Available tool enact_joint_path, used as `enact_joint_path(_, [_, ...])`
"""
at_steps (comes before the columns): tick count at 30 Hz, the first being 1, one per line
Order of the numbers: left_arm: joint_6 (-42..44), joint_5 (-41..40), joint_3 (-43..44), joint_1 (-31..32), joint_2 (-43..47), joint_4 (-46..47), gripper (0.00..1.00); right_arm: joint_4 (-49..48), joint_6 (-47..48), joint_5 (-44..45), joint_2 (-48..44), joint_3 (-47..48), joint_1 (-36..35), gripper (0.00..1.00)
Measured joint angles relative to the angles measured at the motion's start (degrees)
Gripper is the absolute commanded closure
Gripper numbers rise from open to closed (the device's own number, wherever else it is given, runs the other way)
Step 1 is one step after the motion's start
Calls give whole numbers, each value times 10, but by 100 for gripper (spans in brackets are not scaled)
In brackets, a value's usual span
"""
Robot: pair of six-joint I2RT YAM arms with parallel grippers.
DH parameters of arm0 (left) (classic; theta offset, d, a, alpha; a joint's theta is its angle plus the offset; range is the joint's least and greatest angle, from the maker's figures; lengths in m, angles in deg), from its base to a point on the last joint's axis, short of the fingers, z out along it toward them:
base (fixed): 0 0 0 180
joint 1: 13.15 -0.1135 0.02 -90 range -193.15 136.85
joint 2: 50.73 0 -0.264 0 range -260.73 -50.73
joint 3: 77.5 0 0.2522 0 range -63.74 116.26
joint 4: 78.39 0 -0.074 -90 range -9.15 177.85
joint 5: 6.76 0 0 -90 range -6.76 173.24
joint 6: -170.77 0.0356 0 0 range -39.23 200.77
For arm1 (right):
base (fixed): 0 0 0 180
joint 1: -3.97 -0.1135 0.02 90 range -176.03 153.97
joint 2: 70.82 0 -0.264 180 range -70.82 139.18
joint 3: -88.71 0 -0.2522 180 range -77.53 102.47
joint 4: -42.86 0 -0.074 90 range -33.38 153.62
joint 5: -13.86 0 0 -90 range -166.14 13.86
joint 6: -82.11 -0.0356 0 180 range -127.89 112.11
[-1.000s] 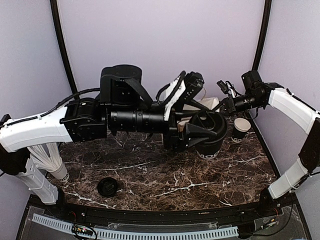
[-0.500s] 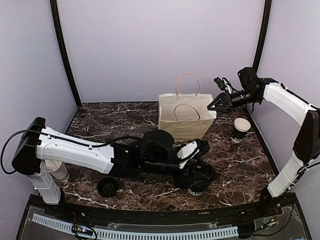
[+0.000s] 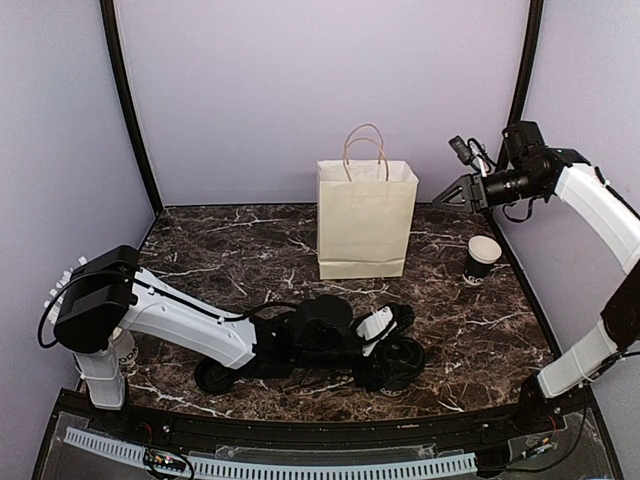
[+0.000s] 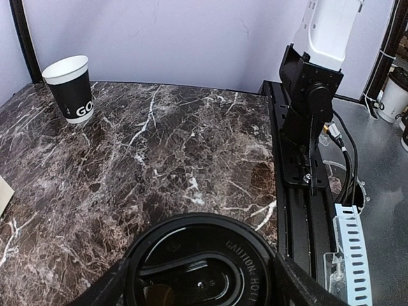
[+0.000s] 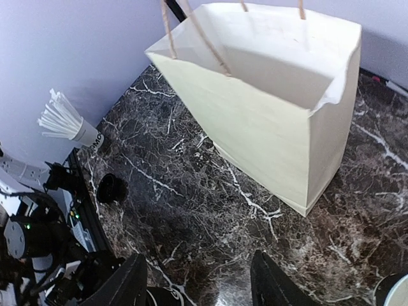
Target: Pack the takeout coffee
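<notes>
coffee (image 4: 197, 264) (lidded) gripped by left fingers (image 4: 301, 288) — right fingers (image 5: 131, 282) apart

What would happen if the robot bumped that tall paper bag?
The paper bag would probably slide or tip easily: it stands tall on a narrow base, and the right wrist view shows nothing inside its open top, so it is likely light. Its thin paper walls would likely dent or crumple rather than push back.
</notes>
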Motion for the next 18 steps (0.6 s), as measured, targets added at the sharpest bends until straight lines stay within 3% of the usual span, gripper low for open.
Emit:
enact_joint_path(6, [2, -16, -1, 0, -10, 15, 11, 46, 120, -5, -65, -20, 0, 32])
enact_joint_path(7, [2, -18, -1, 0, -10, 16, 4, 60, 149, -9, -76, -28, 0, 31])
enact_joint_path(8, [3, -19, -1, 0, -10, 16, 2, 73, 177, -10, -85, -37, 0, 30])
enact_joint_path(14, [16, -25, 0, 0, -9, -2, 1, 148, 317, -3, -130, -91, -21, 27])
enact_joint_path(18, [26, -28, 1, 0, 16, -40, 1, 184, 381, 15, -156, -123, -84, 16])
